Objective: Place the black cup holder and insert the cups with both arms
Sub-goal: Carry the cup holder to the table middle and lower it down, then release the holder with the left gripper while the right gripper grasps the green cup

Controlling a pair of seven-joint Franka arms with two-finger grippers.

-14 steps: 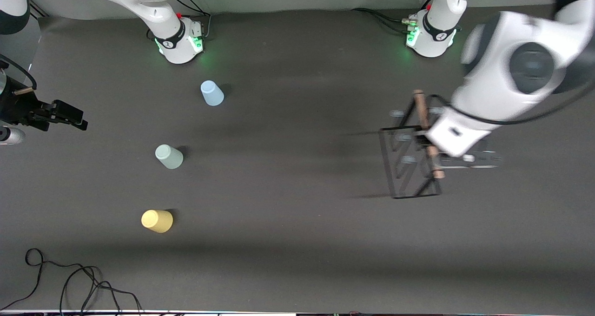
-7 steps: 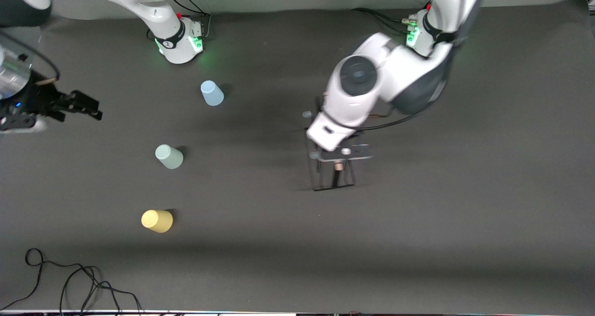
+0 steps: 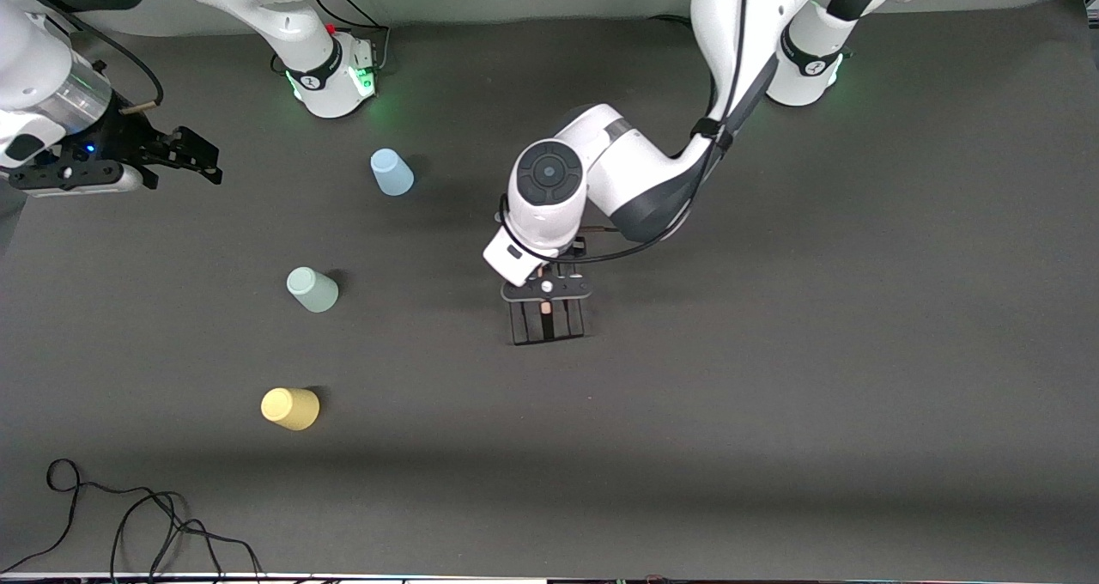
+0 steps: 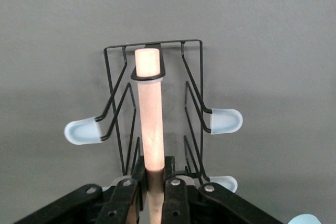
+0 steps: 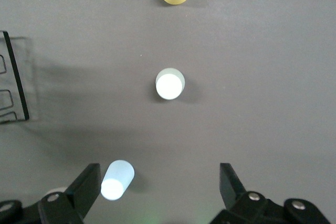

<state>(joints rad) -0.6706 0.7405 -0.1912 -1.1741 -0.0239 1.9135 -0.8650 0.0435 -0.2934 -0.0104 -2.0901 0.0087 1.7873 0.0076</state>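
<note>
Right now the left gripper [image 3: 546, 285] is clamped on the wooden rod handle [image 4: 148, 109] of the black cup holder [image 3: 548, 319], which is over the middle of the table [image 3: 773, 395]; whether its base touches the surface I cannot tell. The right gripper [image 3: 185, 156] hangs over the right arm's end of the table, its fingers spread wide and holding nothing. The three cups stand upside down toward that end: light blue cup [image 3: 391, 173] farthest from the front camera, mint green cup [image 3: 312, 289] between, yellow cup [image 3: 290, 408] nearest.
</note>
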